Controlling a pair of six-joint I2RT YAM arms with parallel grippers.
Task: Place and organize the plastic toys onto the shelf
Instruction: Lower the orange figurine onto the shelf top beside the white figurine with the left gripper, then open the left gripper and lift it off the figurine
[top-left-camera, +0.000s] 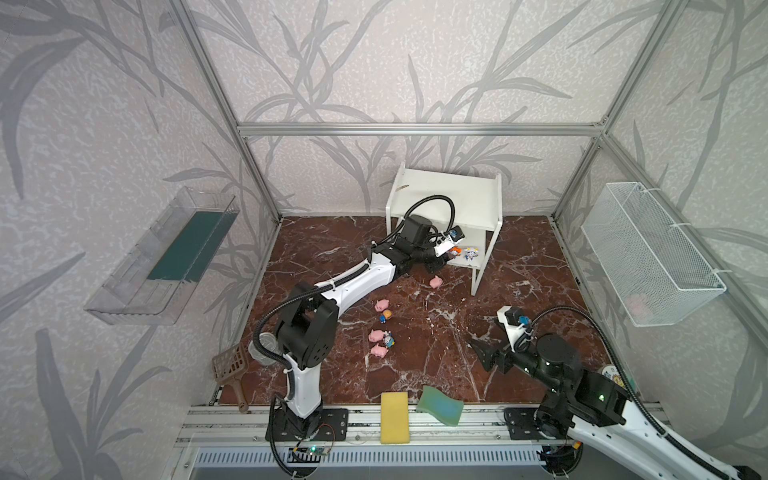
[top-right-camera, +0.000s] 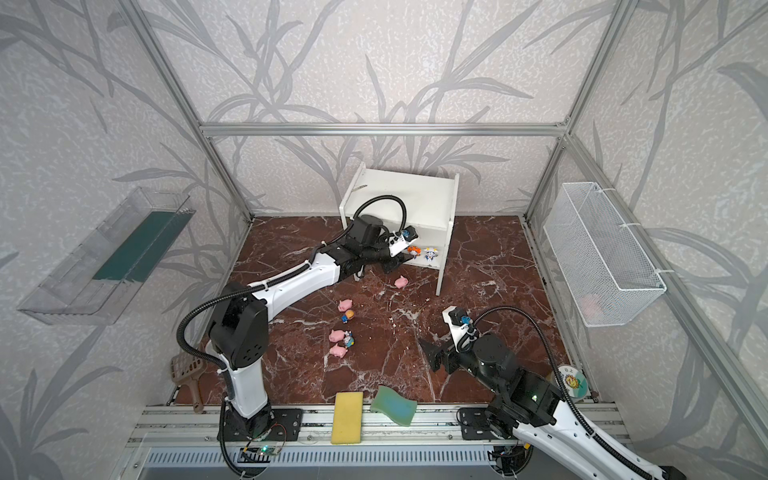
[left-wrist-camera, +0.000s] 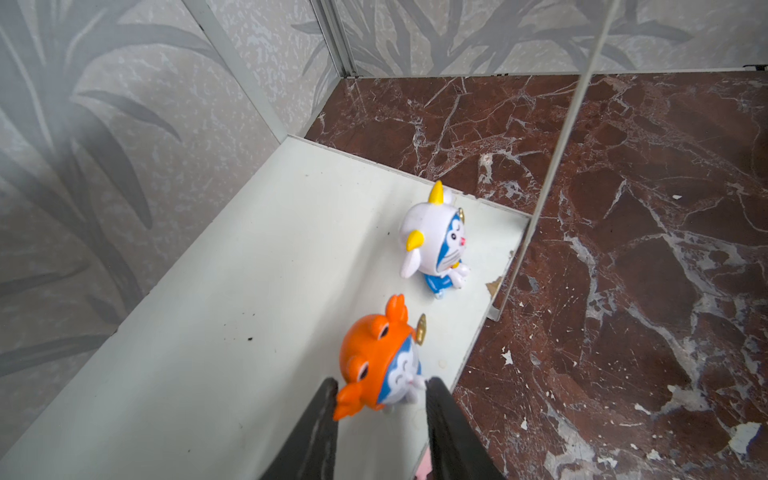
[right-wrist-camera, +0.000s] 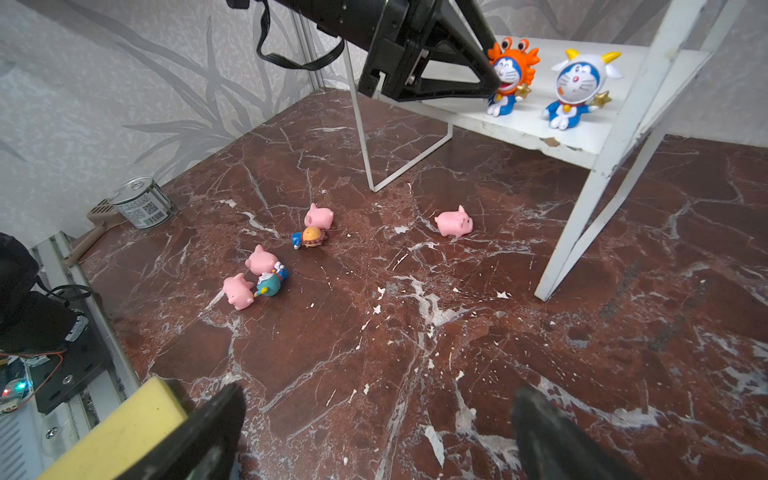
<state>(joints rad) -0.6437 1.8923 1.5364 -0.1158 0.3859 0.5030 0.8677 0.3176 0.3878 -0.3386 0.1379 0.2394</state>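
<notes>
Pinching the orange figurine (left-wrist-camera: 376, 353) on the shelf (left-wrist-camera: 228, 291), the left claw (left-wrist-camera: 380, 382) seemingly lines it beside the white figurine (left-wrist-camera: 432, 245); the right claw (right-wrist-camera: 380, 392) hangs wide.

In both top views the floor (top-left-camera: 519, 266) is dark red-brown marble veined in white, the walls (top-left-camera: 104, 124) are pale grey wallpaper printed with darker grey leaves, and the shelf (top-left-camera: 471, 193) at upper centre is plain white. On it are an orange-hooded figurine (top-left-camera: 456, 251) and a white-hooded figurine (top-left-camera: 471, 253) with yellow horns, both blue and white beneath, and mid-frame the pigs (top-left-camera: 380, 305) are pink. At the lower edge are a yellow sponge (top-left-camera: 394, 417) and a green sponge (top-left-camera: 440, 405) tinged blue.
</notes>
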